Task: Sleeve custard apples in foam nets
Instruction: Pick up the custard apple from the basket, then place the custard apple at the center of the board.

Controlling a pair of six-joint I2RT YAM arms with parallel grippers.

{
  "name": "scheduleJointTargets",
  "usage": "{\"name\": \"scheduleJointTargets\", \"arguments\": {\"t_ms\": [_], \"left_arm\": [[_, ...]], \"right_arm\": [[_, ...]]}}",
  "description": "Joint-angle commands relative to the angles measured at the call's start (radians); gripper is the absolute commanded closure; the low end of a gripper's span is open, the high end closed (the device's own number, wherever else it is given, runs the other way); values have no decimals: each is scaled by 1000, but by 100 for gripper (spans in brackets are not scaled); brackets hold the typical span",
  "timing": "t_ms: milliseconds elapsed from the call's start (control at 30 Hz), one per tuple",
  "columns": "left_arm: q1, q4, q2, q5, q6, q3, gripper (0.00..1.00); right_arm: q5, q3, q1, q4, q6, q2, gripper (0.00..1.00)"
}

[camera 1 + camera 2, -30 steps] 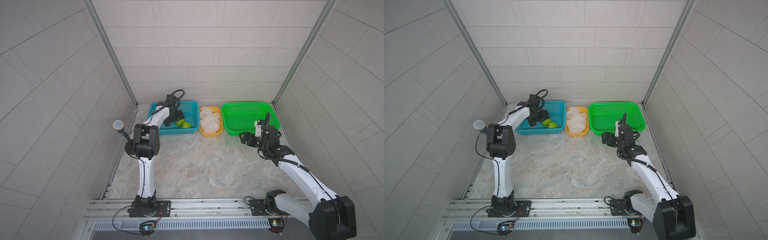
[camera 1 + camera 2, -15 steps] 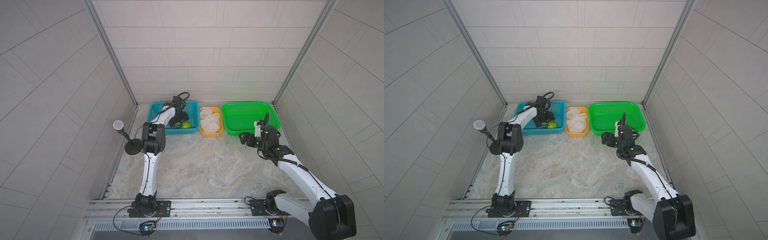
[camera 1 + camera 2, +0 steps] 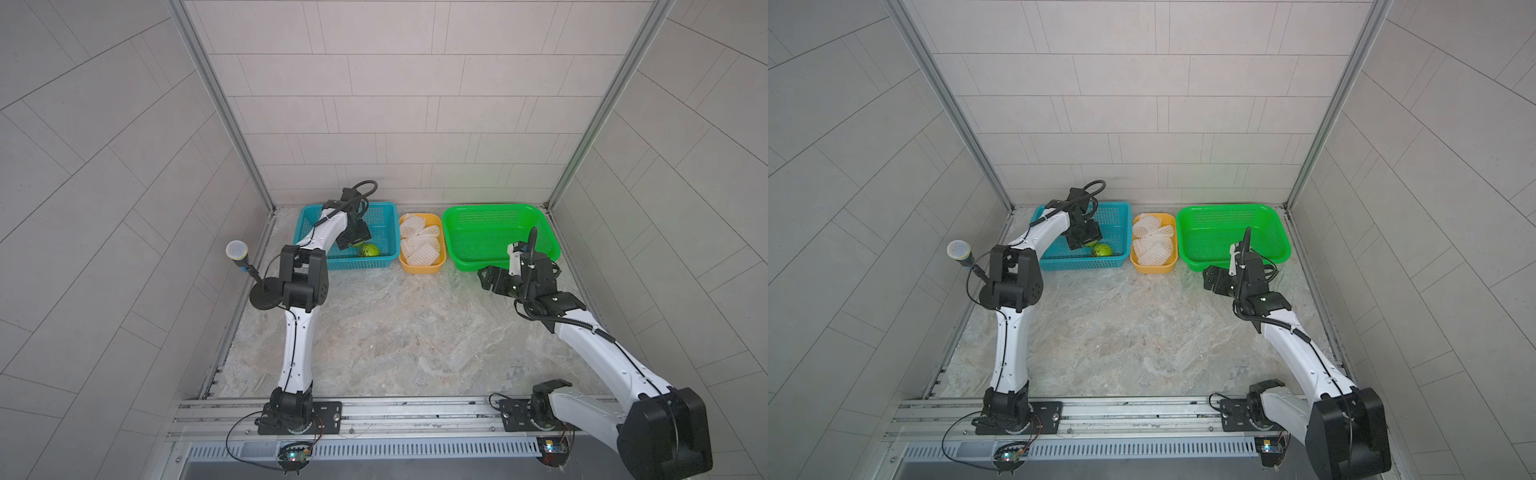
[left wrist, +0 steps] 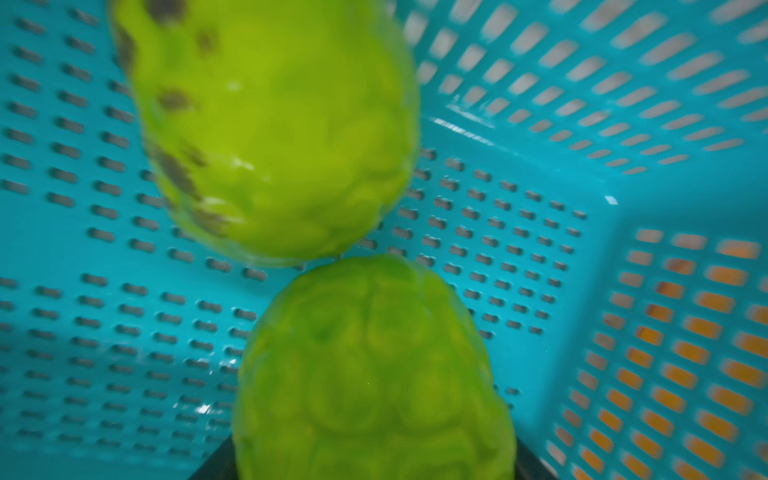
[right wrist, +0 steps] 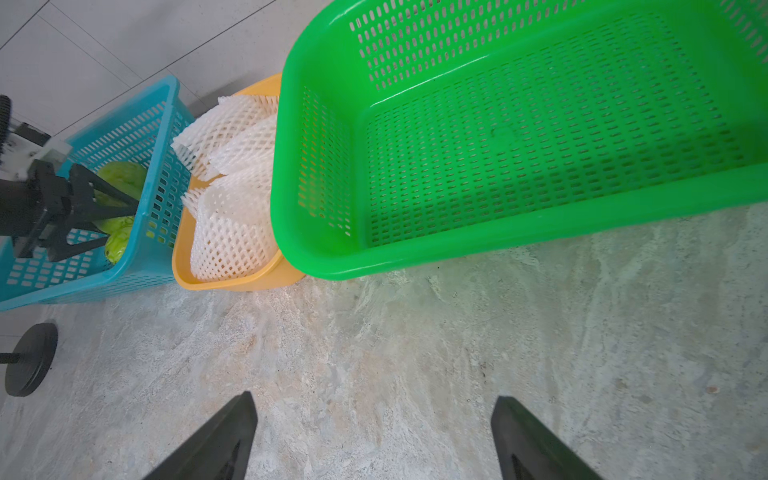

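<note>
Two custard apples fill the left wrist view inside the blue basket (image 4: 582,257). The nearer custard apple (image 4: 374,374) sits between the dark jaws of my left gripper (image 4: 374,457), which press on both its sides. The other custard apple (image 4: 270,133) touches it. In both top views the left gripper (image 3: 352,243) (image 3: 1080,243) reaches down into the blue basket beside a free custard apple (image 3: 370,250) (image 3: 1102,249). White foam nets (image 3: 419,245) (image 5: 232,195) lie piled in a yellow tray. My right gripper (image 5: 374,415) (image 3: 488,278) is open and empty over the stone table.
The yellow tray (image 3: 419,271) stands between the blue basket (image 3: 357,263) and a large green basket (image 3: 498,266) (image 5: 498,245), which has nothing in it, along the back wall. A lamp on a black stand (image 3: 237,250) is at the table's left edge, by the left arm's elbow.
The left arm has reached further into the blue basket and its jaws have narrowed around a custard apple. The right arm has not moved.
</note>
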Motion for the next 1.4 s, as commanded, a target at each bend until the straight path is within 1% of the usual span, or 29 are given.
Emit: {"name": "scheduleJointTargets", "arguments": {"t_ms": [0,200,400,500,600,833,967,1033,1100,1167,1300,1367], "left_arm": [[3,-38,-125,-13,63,0,29],[6,-68,-223,54,105,-19,29],[3,-57,-335,123,107,-113,30],[-6,-17,-419,148,100,-216,30],[-28,33,-514,148,93,-337,31],[-87,139,-724,164,84,-615,31],[-123,196,-830,166,80,-755,31],[-144,229,-880,158,78,-827,31],[-160,248,-916,157,79,-877,31],[-178,275,-947,152,68,-932,31],[-248,346,-997,130,62,-1023,31],[-284,390,-1008,132,38,-1066,31]], "right_arm": [[4,-9,8,8,6,-8,8],[-12,-9,25,-5,11,-31,8],[-9,-6,65,-41,0,-64,8],[-6,-5,77,-68,-8,-94,8],[-21,-6,87,-85,-7,-126,8],[-90,-13,137,-107,-23,-190,8],[-145,-53,158,-95,-24,-243,8],[-143,-73,166,-101,-23,-275,8],[-142,-78,168,-109,-20,-305,8],[-132,-117,170,-122,-14,-330,8],[-110,-140,170,-151,-12,-362,8],[-101,-153,170,-152,-8,-372,8]]}}
